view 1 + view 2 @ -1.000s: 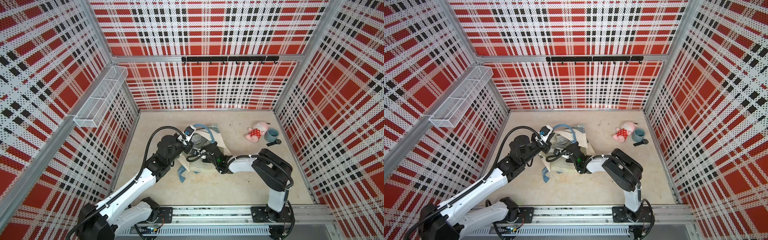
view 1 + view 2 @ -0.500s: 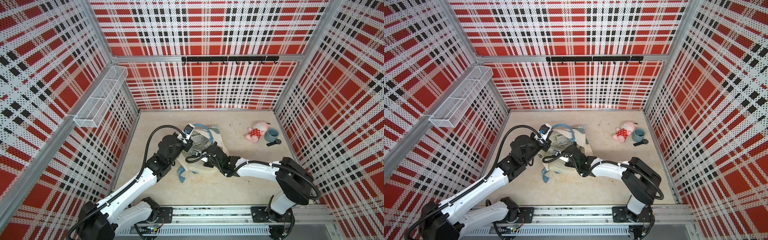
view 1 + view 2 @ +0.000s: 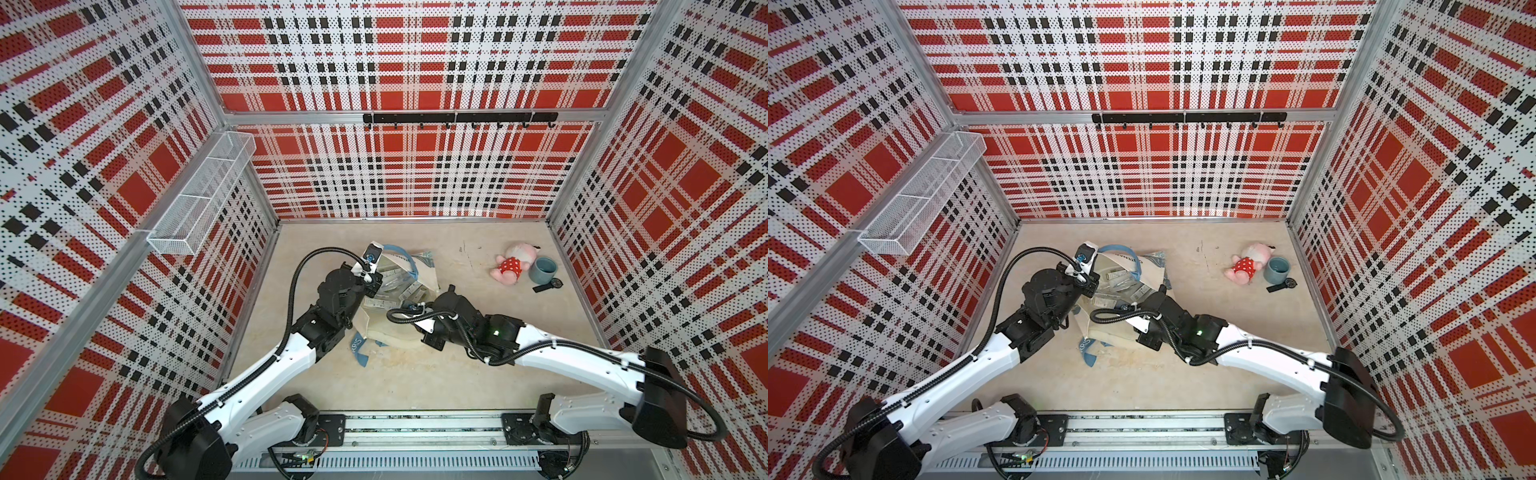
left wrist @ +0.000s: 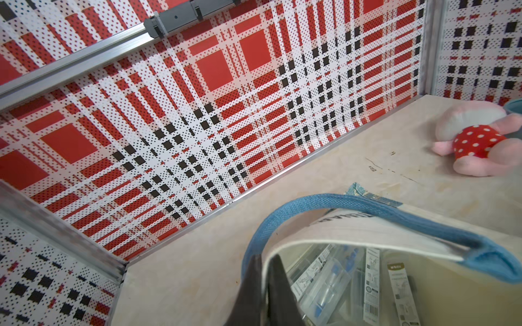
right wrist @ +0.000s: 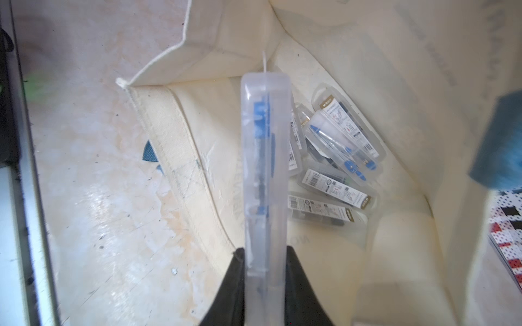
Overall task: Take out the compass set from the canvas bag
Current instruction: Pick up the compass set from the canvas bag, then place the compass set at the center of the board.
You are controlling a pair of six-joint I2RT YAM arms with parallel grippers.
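Clerk: Moved since a second ago: the right arm (image 3: 582, 359), then folded with its elbow raised over mid-table, is now stretched low with the elbow out toward the right wall. The left arm (image 3: 266, 374) and the bag have shifted slightly.

Checker: Nearest entry?

Clerk: Item, right gripper (image 5: 265, 252). Jaws are narrow and clamped on the near end of the compass set (image 5: 265, 158), a long clear case with blue parts inside. The case juts straight out from the fingertips, its far end over the mouth of the canvas bag (image 3: 382, 332). Whether it has cleared the rim, cannot tell.

Checker: And the other side?

Clerk: Item, left gripper (image 4: 265, 279). It is pinched tight on the bag's upper rim beside a blue handle (image 4: 367, 206), holding the mouth up. A second handle (image 3: 358, 347) lies flat on the table (image 3: 415, 382), on the near side.

Checker: Bag, position and contents.

Clerk: Cream, lying mid-table between both grippers, with the floral band (image 3: 424, 261) at its far end. Inside are several more clear cases (image 5: 339, 146), heaped beyond the held case's tip.

Checker: Farther back?

Clerk: A pink plush toy (image 3: 512, 266) in a red dotted garment sits just beside a grey-blue cup (image 3: 543, 270), with a small black object (image 3: 547, 286) by the cup. All three are well apart from the bag, toward the right wall. A wire basket (image 3: 203, 195) is on the left wall and a black hook rail (image 3: 459, 118) on the back wall.
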